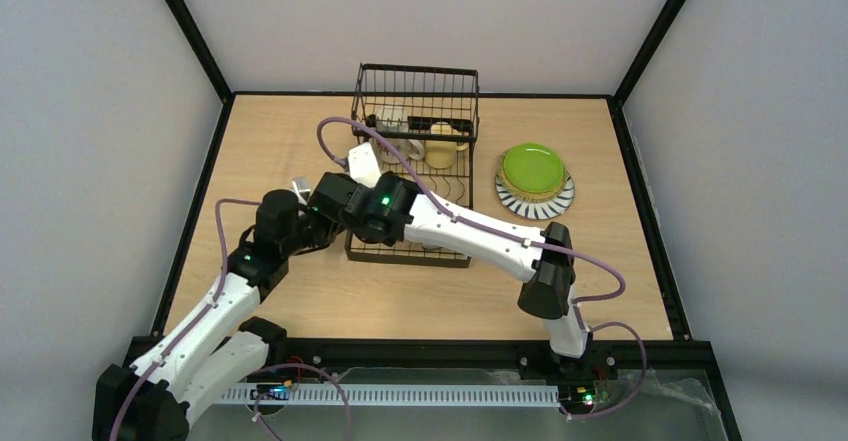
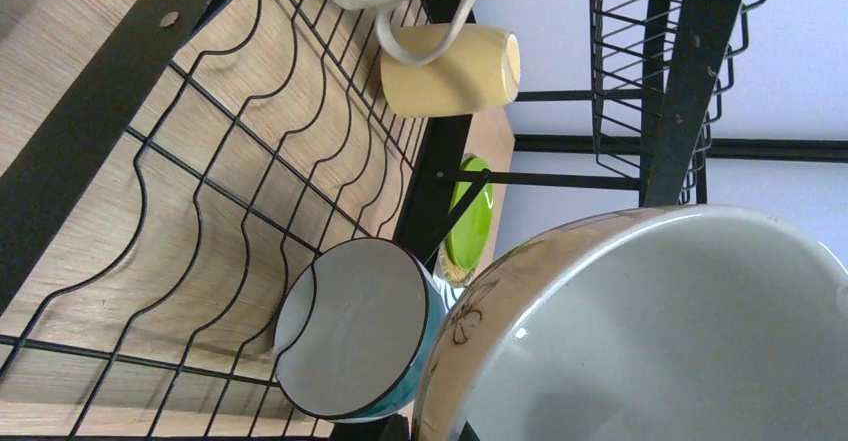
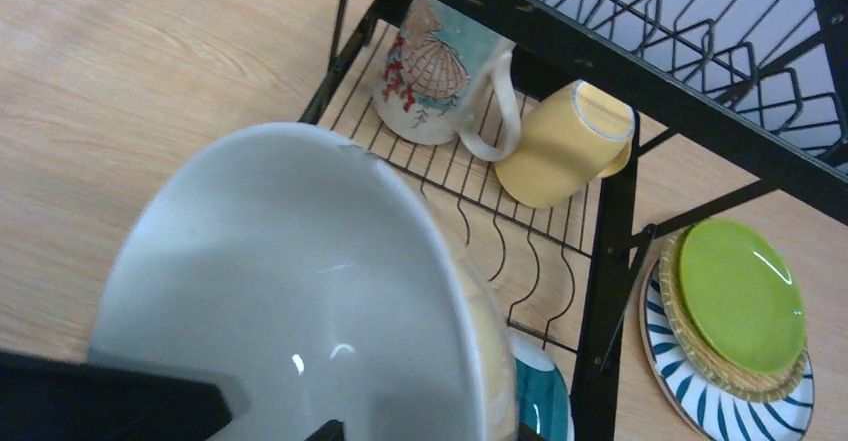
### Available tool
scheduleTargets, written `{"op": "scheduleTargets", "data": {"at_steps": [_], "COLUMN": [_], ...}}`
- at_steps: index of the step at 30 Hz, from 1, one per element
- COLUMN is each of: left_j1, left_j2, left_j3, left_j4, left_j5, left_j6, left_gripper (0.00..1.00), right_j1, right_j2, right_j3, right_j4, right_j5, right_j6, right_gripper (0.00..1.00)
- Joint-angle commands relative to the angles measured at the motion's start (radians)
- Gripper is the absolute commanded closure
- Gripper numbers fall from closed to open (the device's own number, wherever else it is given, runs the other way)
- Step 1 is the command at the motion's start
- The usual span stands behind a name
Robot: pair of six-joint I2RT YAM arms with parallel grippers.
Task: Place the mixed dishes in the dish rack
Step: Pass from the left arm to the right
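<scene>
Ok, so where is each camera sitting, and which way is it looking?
Top: high behind the robot, looking down on table, rack and plates; left arm and right arm show.
Left wrist: low by the rack, looking across its wires at cream bowl, blue bowl, yellow mug; nothing of the robot clearly shows.
Right wrist: above the rack's edge, looking down into the cream bowl; one black finger shows.
Both wrist views share cream bowl, yellow mug, green plate.

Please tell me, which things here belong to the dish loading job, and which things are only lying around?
For the job: dish rack, cream bowl, printed mug, yellow mug, blue bowl, green plate, tan plate, striped plate.
Only around: purple cables, black frame.
</scene>
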Motion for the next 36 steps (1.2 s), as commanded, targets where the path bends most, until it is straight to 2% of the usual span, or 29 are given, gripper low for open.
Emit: {"op": "scheduleTargets", "data": {"at_steps": [1,4,7,9,10,13,19,21,27,36], "left_j1": [0.005,0.005,0.005,0.005,0.005,0.005,0.005,0.006,0.006,0.007], "left_j2": [-0.035,-0.028,-0.024,-0.013,-0.001,0.039,0.075,0.079,0.074,0.005], "left_j3": [0.034,0.022,0.02,0.03,0.045,0.087,0.108,0.116,0.166,0.197], "left_j4": [0.124,0.165,0.173,0.146,0.11,0.015,-0.011,-0.027,-0.124,-0.266], "left_j5": [0.021,0.023,0.023,0.027,0.027,0.041,0.065,0.071,0.094,0.124], "left_j6": [-0.068,-0.097,-0.107,-0.098,-0.086,-0.052,-0.053,-0.053,-0.044,-0.056], "left_gripper": [0.98,0.98,0.98,0.98,0.95,0.72,0.25,0.17,0.11,0.09], "right_j1": [-0.015,-0.015,-0.015,-0.015,-0.015,-0.015,-0.015,-0.014,-0.016,-0.045], "right_j2": [-0.007,0.004,0.019,0.028,0.029,0.03,0.008,-0.011,-0.064,-0.149], "right_j3": [-0.029,-0.026,-0.013,0.001,0.001,0.0,-0.041,-0.074,-0.189,-0.323], "right_j4": [0.014,0.032,0.03,0.027,0.03,0.035,0.055,0.081,0.198,0.401], "right_j5": [-0.007,0.006,0.028,0.038,0.04,0.063,0.128,0.157,0.273,0.359], "right_j6": [0.033,0.025,0.015,0.008,-0.001,-0.016,-0.039,-0.062,-0.167,-0.294], "right_gripper": [0.21,0.66,0.98,1.0,1.0,1.0,1.0,1.0,1.0,1.0]}}
